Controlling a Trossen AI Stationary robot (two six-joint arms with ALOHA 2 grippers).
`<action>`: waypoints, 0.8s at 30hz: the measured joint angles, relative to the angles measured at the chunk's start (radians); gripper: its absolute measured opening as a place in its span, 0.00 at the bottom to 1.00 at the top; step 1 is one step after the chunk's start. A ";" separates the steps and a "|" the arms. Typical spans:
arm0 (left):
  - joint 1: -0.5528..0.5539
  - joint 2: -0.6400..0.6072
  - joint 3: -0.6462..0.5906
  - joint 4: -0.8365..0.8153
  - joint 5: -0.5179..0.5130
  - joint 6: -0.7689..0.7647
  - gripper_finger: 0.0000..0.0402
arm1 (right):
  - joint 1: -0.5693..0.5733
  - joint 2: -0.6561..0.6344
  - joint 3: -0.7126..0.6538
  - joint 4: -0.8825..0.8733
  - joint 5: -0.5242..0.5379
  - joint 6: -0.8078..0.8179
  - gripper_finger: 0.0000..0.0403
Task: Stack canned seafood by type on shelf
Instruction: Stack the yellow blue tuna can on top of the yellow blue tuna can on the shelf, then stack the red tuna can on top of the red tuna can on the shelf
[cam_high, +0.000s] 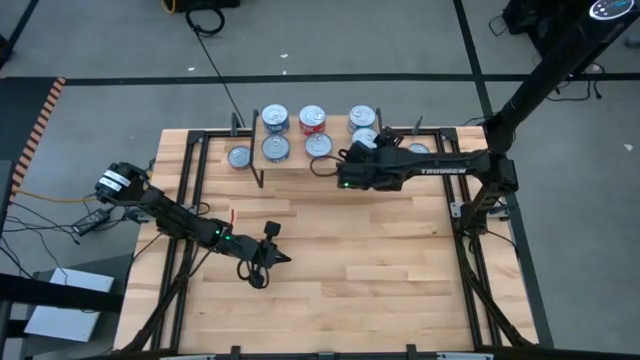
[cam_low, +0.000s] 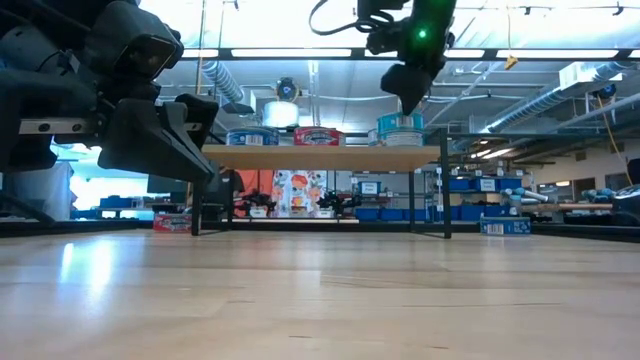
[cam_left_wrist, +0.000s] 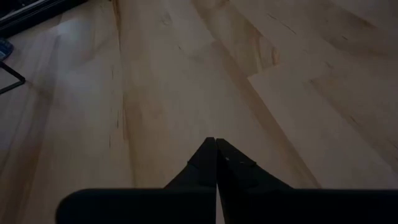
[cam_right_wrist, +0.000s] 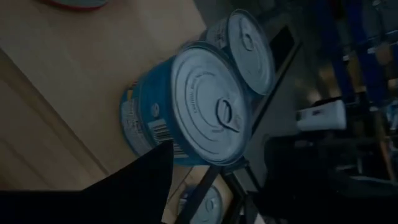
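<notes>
The shelf (cam_high: 300, 160) stands at the table's far side. Tins rest on its plank by their bases: blue ones (cam_high: 273, 118) at the left, red ones (cam_high: 313, 118) in the middle and teal ones (cam_high: 362, 118) at the right. My right gripper (cam_high: 352, 155) hovers open just above and beside the teal tins (cam_right_wrist: 186, 106), holding nothing; its wrist view shows both fingers. The low view shows it above those tins (cam_low: 400, 130). My left gripper (cam_left_wrist: 216, 142) waits shut above the bare table, near the left front (cam_high: 275, 258).
One tin (cam_high: 238, 157) stands on the table left of the shelf, and another (cam_high: 417, 150) right of it by the right arm. Black frame rails (cam_high: 195, 190) run along the table's sides. The wooden top (cam_high: 380, 270) in front of the shelf is open room.
</notes>
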 joint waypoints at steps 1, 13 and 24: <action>0.000 0.000 0.000 0.000 0.000 0.000 0.01 | -0.004 0.000 0.000 0.006 -0.014 -0.008 0.65; 0.000 0.000 0.000 0.000 0.000 0.000 0.01 | 0.000 -0.006 0.000 0.045 -0.016 -0.051 0.54; 0.000 0.000 0.000 0.004 0.000 0.000 0.01 | 0.189 -0.018 -0.040 0.134 -0.118 -0.010 0.15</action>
